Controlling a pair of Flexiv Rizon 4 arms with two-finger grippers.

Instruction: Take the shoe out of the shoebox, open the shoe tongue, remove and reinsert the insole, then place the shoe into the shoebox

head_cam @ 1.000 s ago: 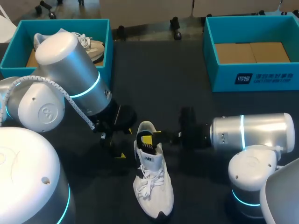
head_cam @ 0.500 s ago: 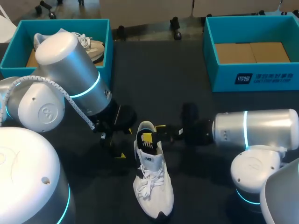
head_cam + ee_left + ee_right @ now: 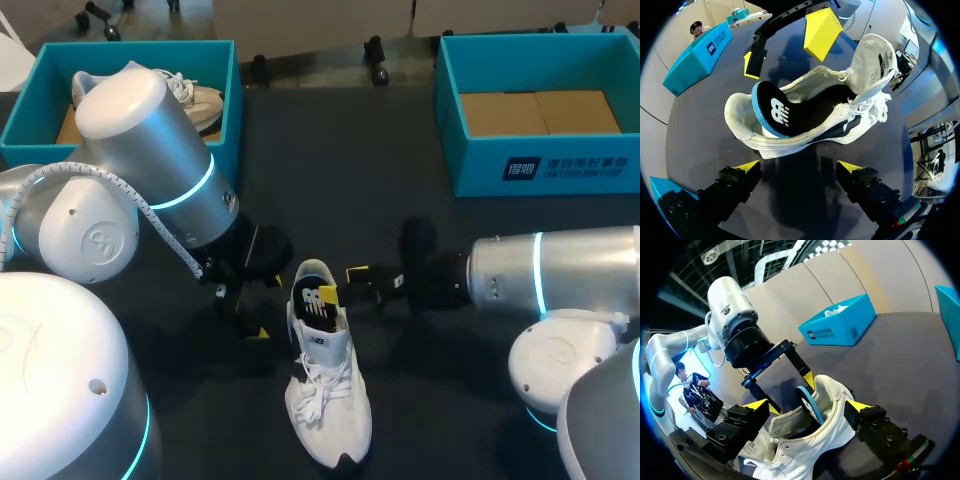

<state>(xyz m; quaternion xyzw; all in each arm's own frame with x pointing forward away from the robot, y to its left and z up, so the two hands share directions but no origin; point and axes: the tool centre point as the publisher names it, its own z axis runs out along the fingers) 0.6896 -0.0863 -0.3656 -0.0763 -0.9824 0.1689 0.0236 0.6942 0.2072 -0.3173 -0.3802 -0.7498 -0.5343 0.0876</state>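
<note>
shoe [image 3: 325,385]: white fabric, laced, flat on matte dark desk [image 3: 330,170] | insole [image 3: 775,112]: black, blue-rimmed, curling up from shoe's heel | left claw [image 3: 240,312]: wide, empty, beside heel | right claw [image 3: 345,284]: wide, empty, heel's other side

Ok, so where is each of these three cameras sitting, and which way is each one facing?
Head view: fixed above and behind, looking down on the table; left gripper and right gripper flank the white shoe.
Left wrist view: on the left wrist, facing the shoe's side; its own fingertips show.
Right wrist view: on the right wrist, facing across the shoe's opening; its own fingertips show.
Shared: both wrist views show the insole and the opposite gripper.
</note>
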